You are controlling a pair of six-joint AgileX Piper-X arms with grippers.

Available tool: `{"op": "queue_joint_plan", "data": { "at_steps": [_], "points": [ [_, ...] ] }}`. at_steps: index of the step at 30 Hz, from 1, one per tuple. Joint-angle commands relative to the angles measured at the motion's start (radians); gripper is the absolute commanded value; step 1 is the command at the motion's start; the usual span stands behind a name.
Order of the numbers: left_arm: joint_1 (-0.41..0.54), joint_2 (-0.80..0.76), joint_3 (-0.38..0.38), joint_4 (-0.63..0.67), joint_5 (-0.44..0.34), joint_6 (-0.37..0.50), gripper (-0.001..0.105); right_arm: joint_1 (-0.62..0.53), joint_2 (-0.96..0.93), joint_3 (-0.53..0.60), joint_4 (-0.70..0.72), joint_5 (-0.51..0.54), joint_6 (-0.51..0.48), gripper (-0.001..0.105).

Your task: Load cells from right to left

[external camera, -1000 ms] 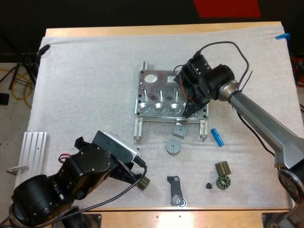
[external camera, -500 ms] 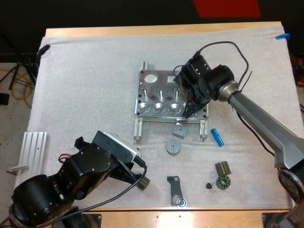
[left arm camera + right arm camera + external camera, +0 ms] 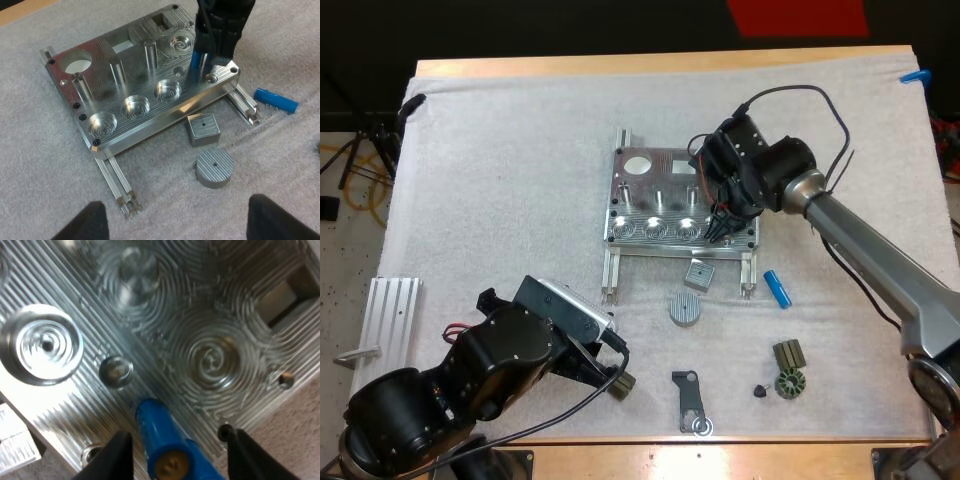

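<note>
The metal fixture [image 3: 650, 200] sits mid-mat, with a row of round pockets [image 3: 136, 106] along its near edge. My right gripper [image 3: 724, 232] hangs over the fixture's right end, open around an upright blue cylinder [image 3: 195, 61]. The cylinder [image 3: 157, 432] has its lower tip at the ribbed surface, between a small screw hole [image 3: 115, 371] and a shallow round pocket [image 3: 212, 360]. A second blue cylinder [image 3: 777, 288] lies on the mat to the right of the fixture. My left gripper [image 3: 620, 385] is held high above the mat near the front left, open, its fingers [image 3: 92, 222] wide apart and pointing toward the fixture [image 3: 100, 65].
A square metal block [image 3: 699, 273] and a ribbed metal disc [image 3: 686, 309] lie just in front of the fixture. A dark bracket [image 3: 692, 400], a wound stator [image 3: 788, 384] and a dark block [image 3: 788, 354] lie front right. An aluminium rail [image 3: 390, 320] lies at the mat's left edge.
My right gripper has opened around the blue cylinder and shifted slightly toward the far side over the fixture's right end. The left arm has not moved.
</note>
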Motion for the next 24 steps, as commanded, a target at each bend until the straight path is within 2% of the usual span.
{"op": "queue_joint_plan", "data": {
  "at_steps": [1, 4, 9, 24],
  "points": [
    [-0.004, 0.003, -0.003, -0.003, -0.022, -0.001, 0.058, -0.004, -0.036, -0.001, -0.02, -0.01, 0.005, 0.043],
    [-0.004, 0.003, -0.003, -0.003, -0.022, -0.001, 0.058, -0.004, -0.065, -0.001, -0.04, 0.002, 0.005, 0.043],
    [-0.004, 0.003, -0.003, -0.003, -0.022, -0.001, 0.058, -0.004, -0.083, -0.001, -0.046, 0.086, -0.001, 0.043],
    [-0.004, 0.003, -0.003, -0.003, -0.022, -0.001, 0.058, -0.004, -0.059, 0.001, -0.046, 0.081, 0.003, 0.043]
  ]
}}
